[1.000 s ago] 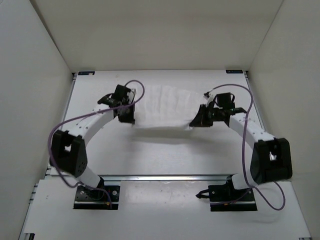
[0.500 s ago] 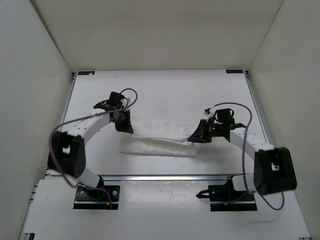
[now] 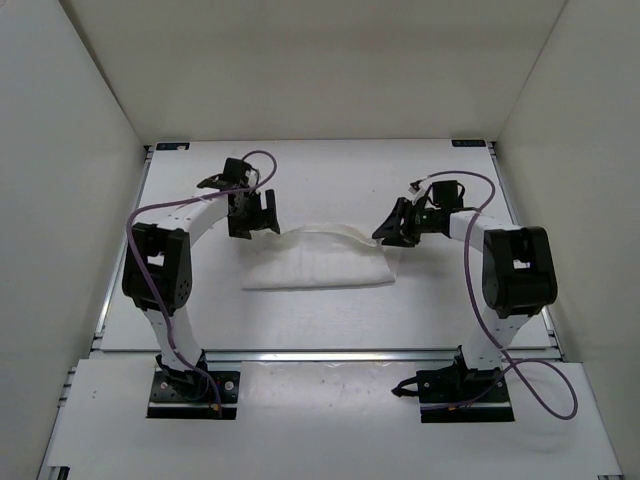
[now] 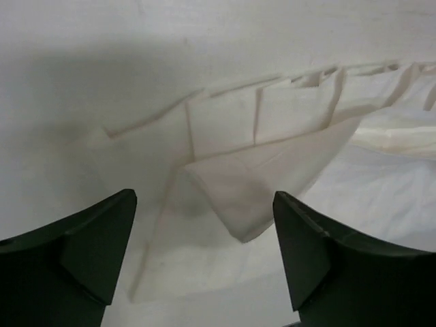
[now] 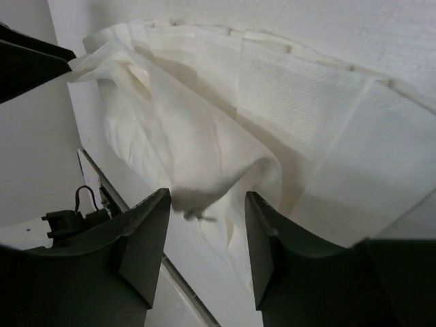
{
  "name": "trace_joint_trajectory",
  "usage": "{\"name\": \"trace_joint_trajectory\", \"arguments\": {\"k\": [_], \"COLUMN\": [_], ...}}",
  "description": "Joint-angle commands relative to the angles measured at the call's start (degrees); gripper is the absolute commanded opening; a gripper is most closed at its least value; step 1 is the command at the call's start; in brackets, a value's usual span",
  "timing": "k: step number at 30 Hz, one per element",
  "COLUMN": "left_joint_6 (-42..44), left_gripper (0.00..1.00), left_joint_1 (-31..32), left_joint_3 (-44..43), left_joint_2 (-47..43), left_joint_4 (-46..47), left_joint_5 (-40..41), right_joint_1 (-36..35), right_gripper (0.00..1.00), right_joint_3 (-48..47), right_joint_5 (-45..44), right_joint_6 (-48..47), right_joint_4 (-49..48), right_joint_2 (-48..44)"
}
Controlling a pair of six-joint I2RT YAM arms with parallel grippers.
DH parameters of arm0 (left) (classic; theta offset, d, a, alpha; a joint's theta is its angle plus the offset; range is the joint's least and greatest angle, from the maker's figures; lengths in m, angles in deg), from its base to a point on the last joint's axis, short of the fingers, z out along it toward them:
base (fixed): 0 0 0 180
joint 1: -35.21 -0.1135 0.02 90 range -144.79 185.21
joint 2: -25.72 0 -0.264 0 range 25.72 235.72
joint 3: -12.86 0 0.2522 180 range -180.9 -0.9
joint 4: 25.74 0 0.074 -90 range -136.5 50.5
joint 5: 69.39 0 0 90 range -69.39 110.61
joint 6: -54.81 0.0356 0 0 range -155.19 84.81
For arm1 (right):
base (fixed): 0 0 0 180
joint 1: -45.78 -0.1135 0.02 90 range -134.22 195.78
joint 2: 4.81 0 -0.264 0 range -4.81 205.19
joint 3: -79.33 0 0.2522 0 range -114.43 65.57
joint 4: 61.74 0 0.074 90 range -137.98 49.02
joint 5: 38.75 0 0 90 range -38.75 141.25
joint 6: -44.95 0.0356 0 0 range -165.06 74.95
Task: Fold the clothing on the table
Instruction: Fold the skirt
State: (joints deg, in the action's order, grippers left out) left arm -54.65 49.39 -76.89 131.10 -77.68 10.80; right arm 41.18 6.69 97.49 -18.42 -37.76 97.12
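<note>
The white clothing [image 3: 318, 262] lies on the table [image 3: 330, 180] between the two arms, doubled over itself, its far edge still arched up. My left gripper [image 3: 262, 218] hovers at the clothing's left far corner, open wide. In the left wrist view a loose folded corner [image 4: 259, 170] hangs between the left gripper's [image 4: 204, 204] fingers without touching them. My right gripper [image 3: 385, 232] is open at the right far corner. In the right wrist view a blurred corner of the clothing [image 5: 225, 122] sits in the gap of the right gripper [image 5: 208, 201], held by neither finger.
White upright walls [image 3: 80, 150] enclose the table on the left, back and right. A metal rail [image 3: 330, 353] runs along the near edge, in front of the arm bases [image 3: 195, 388]. Purple cables [image 3: 145, 215] loop off both arms.
Both grippers were shut on the clothing's corners; they carried them toward the near edge, then back and down, and are now opening. The clothing has dropped, folded over itself.
</note>
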Motion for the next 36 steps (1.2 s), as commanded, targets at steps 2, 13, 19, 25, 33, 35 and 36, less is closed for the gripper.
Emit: {"name": "trace_joint_trajectory", "arguments": {"k": [2, 13, 19, 25, 33, 35, 36], "left_joint_6": [0.82, 0.49, -0.31, 0.65, 1.71, 1.89, 1.97], "left_gripper": [0.99, 0.23, 0.0, 0.07, 0.44, 0.48, 0.51], "left_joint_1": [-1.52, 1.46, 5.34, 5.08, 4.46, 3.93, 4.11], "left_joint_3": [-6.26, 0.29, 10.49, 13.93, 14.55, 14.38, 14.37], "left_joint_2": [-0.62, -8.34, -10.46, -10.02, -8.79, -8.53, -8.44], "left_joint_4": [3.54, 7.75, 11.45, 12.16, 11.19, 10.67, 10.84], "left_joint_5": [1.45, -0.92, 3.03, 7.59, 9.63, 9.37, 9.71], "right_joint_1": [1.52, 1.18, -1.9, -2.61, -6.65, -6.56, -6.74], "right_gripper": [0.49, 0.42, 0.69, 0.73, 0.75, 0.77, 0.78], "right_joint_3": [-0.81, 0.42, 5.95, 6.76, 3.06, 2.71, 2.71], "right_joint_5": [0.0, -11.93, -21.53, -24.18, -27.17, -26.64, -26.81], "right_joint_6": [-1.05, -8.16, -11.6, -10.37, -12.92, -12.57, -12.05], "right_joint_4": [-4.5, 3.99, 9.56, 10.26, 12.02, 10.88, 10.01], "right_joint_2": [-2.26, -11.14, -14.39, -12.82, -6.22, -5.43, -5.16]}}
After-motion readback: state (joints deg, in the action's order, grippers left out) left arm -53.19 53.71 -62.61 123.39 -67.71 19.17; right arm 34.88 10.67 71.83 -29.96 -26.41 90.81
